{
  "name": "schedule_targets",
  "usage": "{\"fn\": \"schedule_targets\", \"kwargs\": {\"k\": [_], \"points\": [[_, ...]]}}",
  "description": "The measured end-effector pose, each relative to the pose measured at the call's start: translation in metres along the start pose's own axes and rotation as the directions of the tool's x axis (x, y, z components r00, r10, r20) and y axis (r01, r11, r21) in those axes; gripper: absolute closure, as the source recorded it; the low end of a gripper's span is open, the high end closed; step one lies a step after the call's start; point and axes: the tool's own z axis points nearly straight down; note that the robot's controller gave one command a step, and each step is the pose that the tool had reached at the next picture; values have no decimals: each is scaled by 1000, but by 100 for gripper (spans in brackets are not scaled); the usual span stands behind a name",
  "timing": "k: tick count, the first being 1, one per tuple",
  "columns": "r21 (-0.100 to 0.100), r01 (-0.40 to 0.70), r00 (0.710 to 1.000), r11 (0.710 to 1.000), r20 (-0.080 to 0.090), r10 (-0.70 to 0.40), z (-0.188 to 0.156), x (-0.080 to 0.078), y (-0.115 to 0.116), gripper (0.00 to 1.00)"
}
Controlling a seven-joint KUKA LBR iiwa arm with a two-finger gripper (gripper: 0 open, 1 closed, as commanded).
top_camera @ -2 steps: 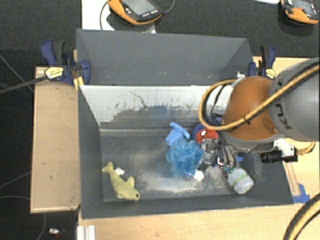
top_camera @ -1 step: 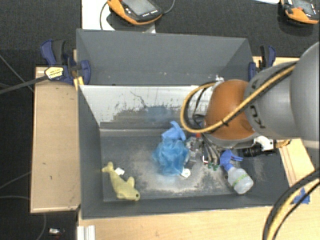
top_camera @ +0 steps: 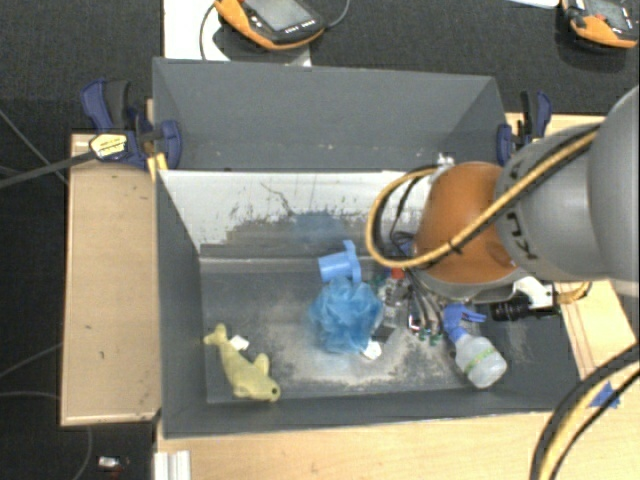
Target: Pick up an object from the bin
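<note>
Approach step. The gripper point(top_camera: 412, 316) is low over the floor of the bin point(top_camera: 300, 128), near its middle; whether it is released or clenched cannot be told. A blue mesh puff point(top_camera: 345, 316) lies just beside it at 9 o'clock, a clear bottle point(top_camera: 478, 358) near at 4 o'clock, a yellow fish point(top_camera: 245, 368) well apart at 8 o'clock. Probable next move: centre on one thing, close, lift
</note>
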Motion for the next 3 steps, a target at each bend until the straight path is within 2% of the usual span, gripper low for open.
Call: {"fn": "schedule_targets", "kwargs": {"k": [1, 2, 3], "points": [[-1, 209, 978, 978, 8, -209, -5, 4, 37, 100], [0, 294, 956, 956, 11, -294, -8, -1, 37, 100], [-1, 85, 996, 996, 8, -85, 1, 10, 65, 100]]}}
